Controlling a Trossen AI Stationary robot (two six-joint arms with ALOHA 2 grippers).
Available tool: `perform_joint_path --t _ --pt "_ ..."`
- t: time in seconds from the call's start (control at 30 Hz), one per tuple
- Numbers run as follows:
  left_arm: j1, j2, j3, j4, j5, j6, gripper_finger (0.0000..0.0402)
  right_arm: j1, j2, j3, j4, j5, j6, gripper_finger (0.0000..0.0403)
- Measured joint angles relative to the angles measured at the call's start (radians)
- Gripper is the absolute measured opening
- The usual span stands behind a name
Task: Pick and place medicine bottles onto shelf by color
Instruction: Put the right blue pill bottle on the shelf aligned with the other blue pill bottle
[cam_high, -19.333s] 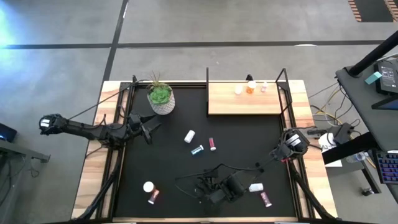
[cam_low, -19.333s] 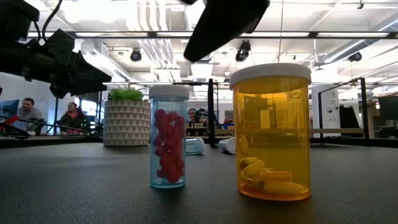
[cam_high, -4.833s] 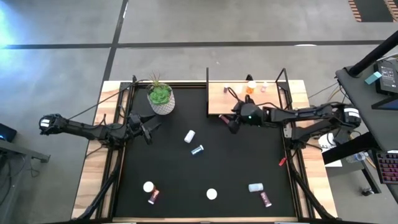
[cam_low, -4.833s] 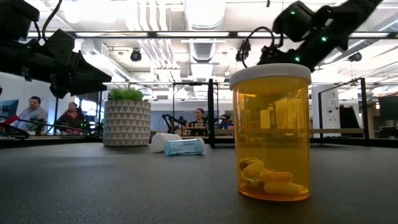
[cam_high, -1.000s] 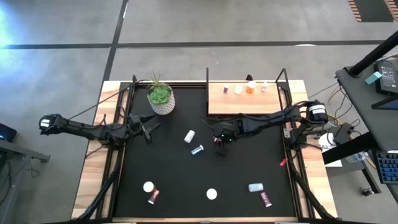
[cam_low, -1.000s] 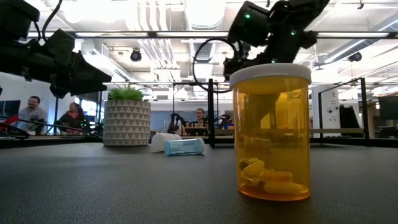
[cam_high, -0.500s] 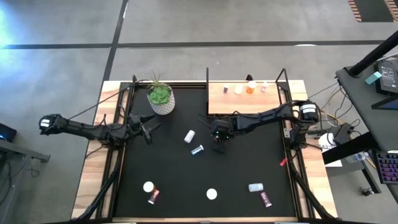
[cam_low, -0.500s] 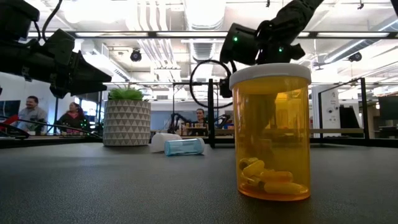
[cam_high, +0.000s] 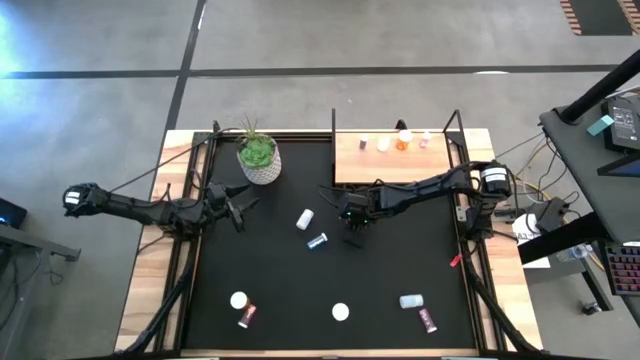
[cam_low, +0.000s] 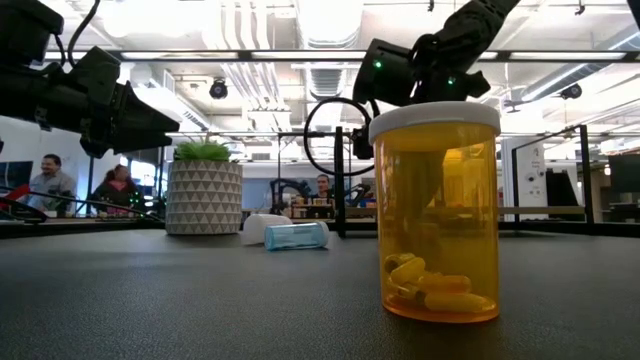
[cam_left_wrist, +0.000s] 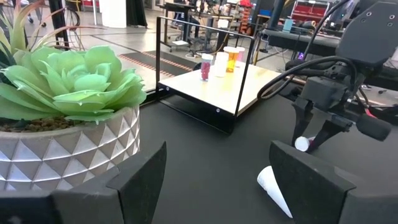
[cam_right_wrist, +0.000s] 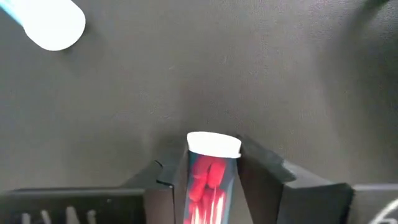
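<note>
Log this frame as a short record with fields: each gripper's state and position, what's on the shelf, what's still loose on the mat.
right gripper: right gripper shut on the red-pill bottle, over the mat's middle, in front of the shelf
left gripper: left gripper open, empty, waiting beside the plant pot
shelf: shelf carries four small bottles in a row along its far edge
loose on mat: seven bottles; two lying near the centre, five toward the near edge, including the orange bottle standing upright
</note>
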Motion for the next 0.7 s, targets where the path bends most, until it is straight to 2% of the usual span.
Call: perform_joint_path --t 0.27,0.37,0.47,0.57,0.7 --pt "0.0 0.0 0.0 0.0 0.0 0.0 0.027 -0.003 -0.051 -0.001 -0.034 0.014 -0.013 0.0112" --pt "0.0 -0.001 0.0 0.0 0.0 0.0 0.027 -0.002 -0.095 -0.006 -0.033 0.117 -0.021 0.011" --pt "0.0 -0.001 0.0 0.0 0.0 0.0 0.027 -0.002 -0.145 -0.038 -0.008 0.305 -0.024 0.0109" --pt "0.0 0.0 0.0 0.0 0.0 0.0 0.027 -0.002 -0.19 -0.106 0.094 0.461 -0.016 0.0112" --pt "0.0 -0.001 0.0 0.0 0.0 0.0 0.027 -0.009 -0.234 -0.227 0.358 0.522 -0.043 0.0116"
